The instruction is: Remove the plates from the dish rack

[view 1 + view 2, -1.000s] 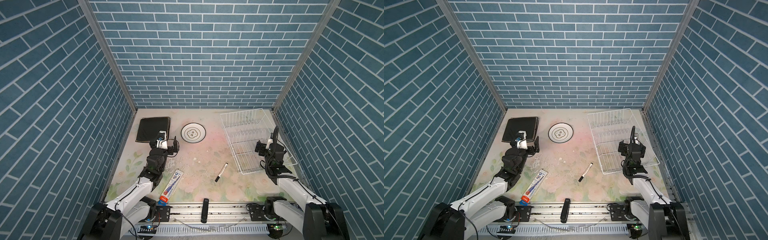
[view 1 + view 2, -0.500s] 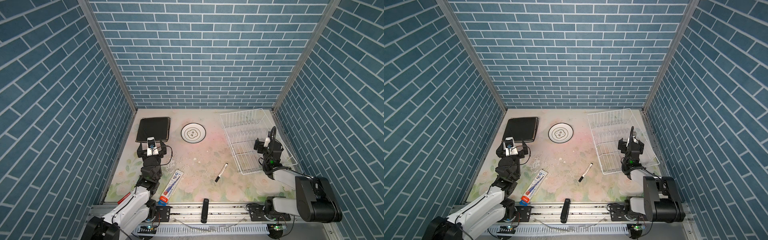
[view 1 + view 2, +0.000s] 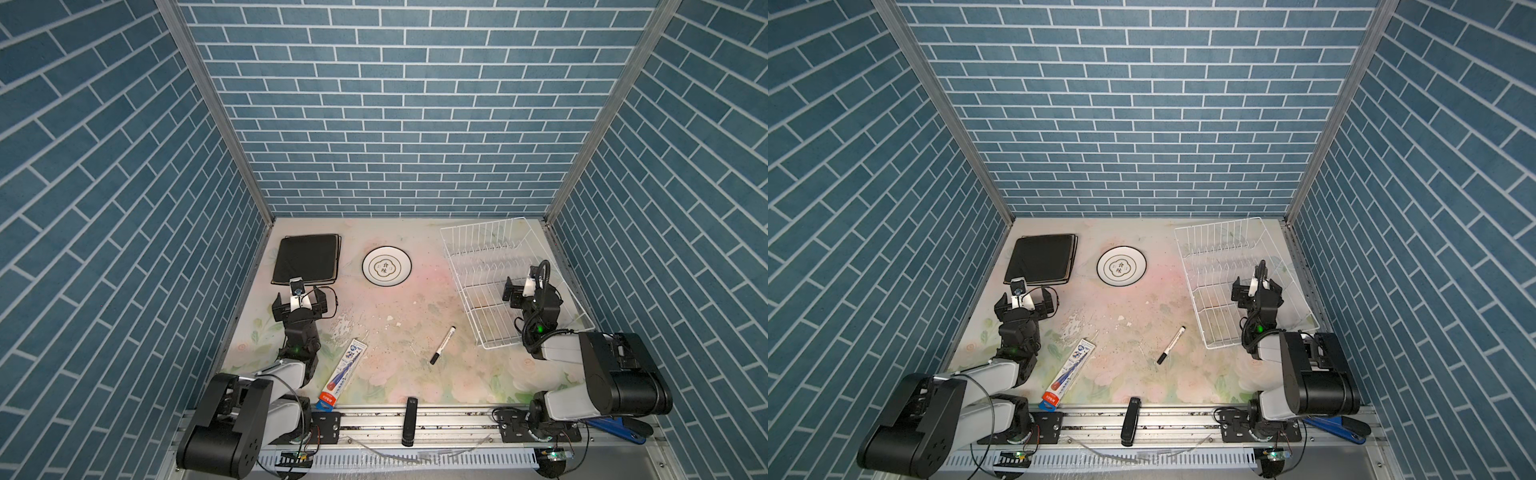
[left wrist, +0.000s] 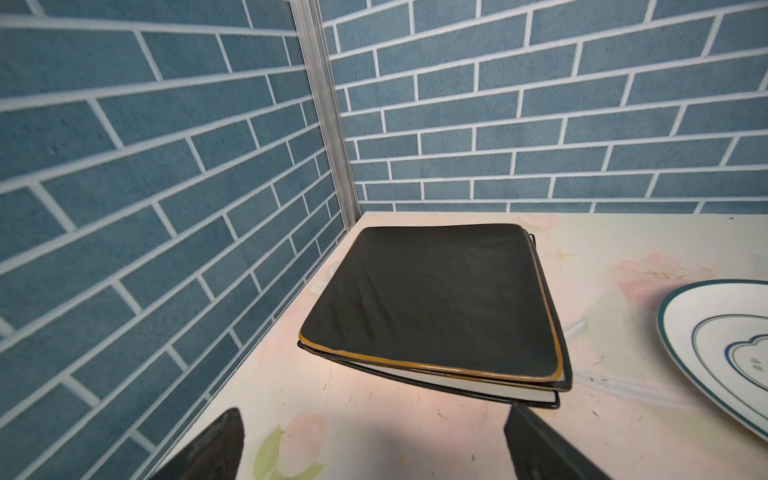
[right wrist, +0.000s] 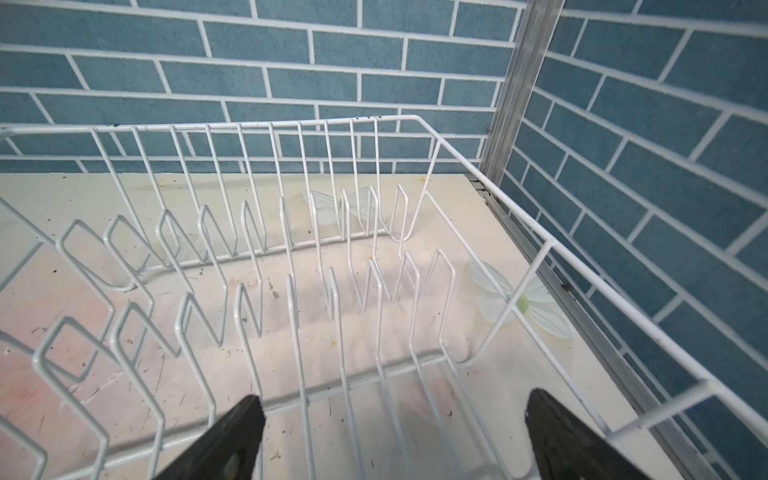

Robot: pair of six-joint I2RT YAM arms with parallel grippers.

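1. The left arm has drawn back toward its base since the earlier frame. The left tool [image 3: 300,306] and right tool [image 3: 528,292] are spread wide and hold nothing.
2. Square plates [image 3: 306,259] lie stacked at the upper left of the counter [image 3: 395,332], with the round plate [image 3: 387,266] beside them.
3. Dish rack [image 3: 486,237], right of frame, looks empty, so unloading seems finished.

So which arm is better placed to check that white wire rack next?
The right arm: its open jaws hang over the dish rack, which shows no plates in the right wrist view. The left arm sits across the table, by the stacked square plates.
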